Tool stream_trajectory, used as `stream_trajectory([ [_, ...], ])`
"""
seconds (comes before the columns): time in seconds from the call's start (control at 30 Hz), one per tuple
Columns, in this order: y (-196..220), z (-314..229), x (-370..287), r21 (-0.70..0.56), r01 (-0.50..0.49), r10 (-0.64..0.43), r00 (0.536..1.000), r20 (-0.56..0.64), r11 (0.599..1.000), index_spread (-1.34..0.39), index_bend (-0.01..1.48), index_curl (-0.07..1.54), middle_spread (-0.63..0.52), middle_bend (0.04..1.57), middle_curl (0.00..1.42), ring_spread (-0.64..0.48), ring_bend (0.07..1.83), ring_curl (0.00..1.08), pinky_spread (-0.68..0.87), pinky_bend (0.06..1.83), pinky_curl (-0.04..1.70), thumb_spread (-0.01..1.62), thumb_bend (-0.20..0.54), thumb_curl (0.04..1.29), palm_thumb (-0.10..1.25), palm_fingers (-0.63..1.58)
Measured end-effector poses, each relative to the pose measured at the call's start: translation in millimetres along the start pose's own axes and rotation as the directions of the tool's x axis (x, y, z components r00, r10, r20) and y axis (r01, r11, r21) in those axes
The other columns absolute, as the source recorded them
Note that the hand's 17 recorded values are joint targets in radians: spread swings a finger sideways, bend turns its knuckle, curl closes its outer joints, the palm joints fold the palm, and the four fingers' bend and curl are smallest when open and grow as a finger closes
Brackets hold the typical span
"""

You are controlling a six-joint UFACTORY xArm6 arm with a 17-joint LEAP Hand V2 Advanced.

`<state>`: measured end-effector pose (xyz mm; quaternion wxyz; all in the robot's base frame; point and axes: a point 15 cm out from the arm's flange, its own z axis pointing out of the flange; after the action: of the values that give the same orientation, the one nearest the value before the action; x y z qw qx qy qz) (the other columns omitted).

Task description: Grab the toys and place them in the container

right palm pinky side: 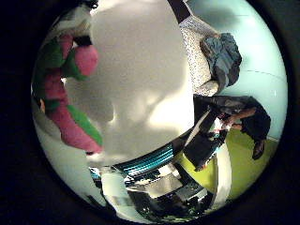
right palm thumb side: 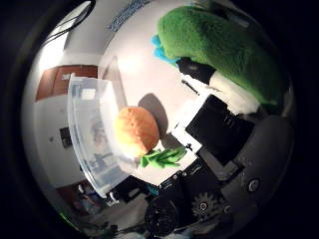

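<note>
A pink and green plush toy (right palm pinky side: 70,108) hangs close against my palm, above the white table (right palm pinky side: 136,70). Its green plush side (right palm thumb side: 219,45) fills much of the thumb side view. My hand (right palm thumb side: 224,134) shows as black and white parts beside it, with fingers curled against the plush. On the table lies an orange round plush toy (right palm thumb side: 135,130) with green leaves. It rests right against the wall of a clear plastic container (right palm thumb side: 89,129), outside it. What lies inside the container is hard to make out.
Beyond the table's edge stands a speckled light couch (right palm pinky side: 197,51) with a blue-grey cloth bundle (right palm pinky side: 225,58) on it. A lime green floor (right palm pinky side: 243,164) lies beside it. A brown door (right palm thumb side: 60,82) is behind the container.
</note>
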<state>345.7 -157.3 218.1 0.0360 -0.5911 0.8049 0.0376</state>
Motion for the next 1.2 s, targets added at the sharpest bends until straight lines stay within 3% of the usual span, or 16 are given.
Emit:
stream_trajectory([
  [0.3,32,-97,-48,0.128,0.115,-0.115,0.993,-0.008,0.985,-0.36,0.91,0.96,-0.25,1.17,0.99,-0.26,1.35,0.76,-0.27,1.28,0.83,1.14,-0.012,0.57,0.98,0.96],
  [0.6,53,-159,-140,0.2,0.217,-0.236,0.969,0.078,0.955,-0.35,0.91,0.99,-0.24,1.17,1.01,-0.26,1.35,0.79,-0.27,1.25,0.91,1.14,-0.013,0.57,0.99,0.96],
  [0.83,86,-209,-221,0.216,0.352,-0.382,0.916,0.122,0.911,-0.35,0.91,0.99,-0.25,1.16,1.02,-0.26,1.34,0.79,-0.28,1.22,0.95,1.14,-0.013,0.58,0.99,0.96],
  [1.2,108,-216,-327,0.148,0.558,-0.575,0.809,0.122,0.816,-0.35,0.91,1.0,-0.25,1.14,1.04,-0.27,1.33,0.81,-0.28,1.17,1.01,1.12,-0.013,0.58,0.99,0.96],
])
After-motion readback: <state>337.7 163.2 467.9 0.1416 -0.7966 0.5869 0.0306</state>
